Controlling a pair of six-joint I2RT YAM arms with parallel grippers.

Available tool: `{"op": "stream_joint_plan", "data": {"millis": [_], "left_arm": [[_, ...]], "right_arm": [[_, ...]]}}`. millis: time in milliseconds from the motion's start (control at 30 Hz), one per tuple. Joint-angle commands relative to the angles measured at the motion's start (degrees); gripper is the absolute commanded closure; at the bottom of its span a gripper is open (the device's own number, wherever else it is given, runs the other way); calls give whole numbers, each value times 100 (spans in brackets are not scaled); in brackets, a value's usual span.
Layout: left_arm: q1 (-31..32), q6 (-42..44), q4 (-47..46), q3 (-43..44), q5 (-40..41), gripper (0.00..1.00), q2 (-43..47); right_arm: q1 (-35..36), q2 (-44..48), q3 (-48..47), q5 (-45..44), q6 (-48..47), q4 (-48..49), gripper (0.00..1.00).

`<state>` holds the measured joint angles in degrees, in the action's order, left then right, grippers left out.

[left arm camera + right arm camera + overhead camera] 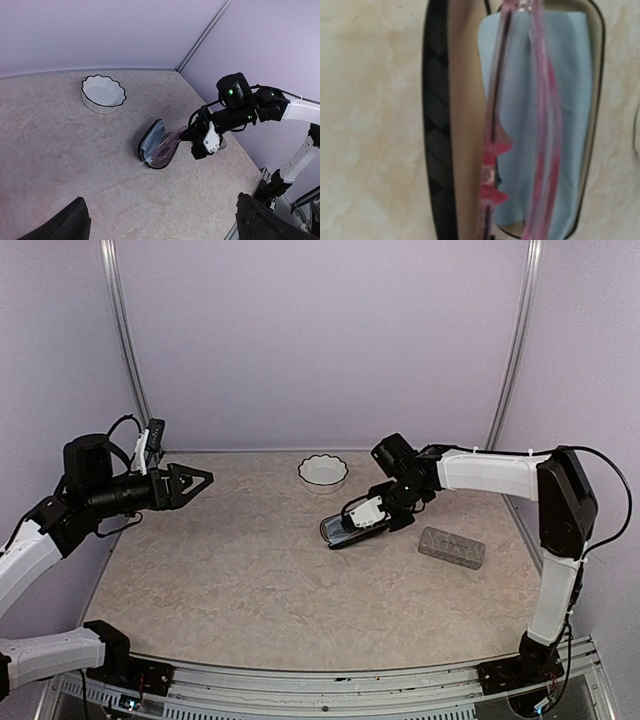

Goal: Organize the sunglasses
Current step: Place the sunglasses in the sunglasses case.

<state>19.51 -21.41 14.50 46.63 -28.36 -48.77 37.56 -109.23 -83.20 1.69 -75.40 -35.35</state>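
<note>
- We see the pink glasses point(540, 125) folded, right over the open black case point(437, 125) and its blue cloth point(570, 100); that is their home;
- the right gripper point(192, 137) pinches them tight so they don't drop;
- the left gripper point(200, 480) hangs far off, wide open, empty.

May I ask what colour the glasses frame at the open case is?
The glasses frame: translucent pink, clearest in the right wrist view.

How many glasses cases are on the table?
2. An open black case lies mid-table, pink glasses at its opening; a speckled grey case sits right of it. No others show.
</note>
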Motion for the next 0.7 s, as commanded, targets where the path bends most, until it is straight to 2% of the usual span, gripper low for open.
{"op": "stream_joint_plan", "data": {"millis": [0,333,667], "left_arm": [[-68,181,-203,-6,-140,1,-65],[-95,172,-221,-14,-190,1,-89],[-120,183,-167,-14,-188,1,-53]], "right_arm": [[-55,-133,-116,226,54,-29,100],[-64,-238,-112,333,223,154,100],[-60,-360,-47,250,284,342,91]]}}
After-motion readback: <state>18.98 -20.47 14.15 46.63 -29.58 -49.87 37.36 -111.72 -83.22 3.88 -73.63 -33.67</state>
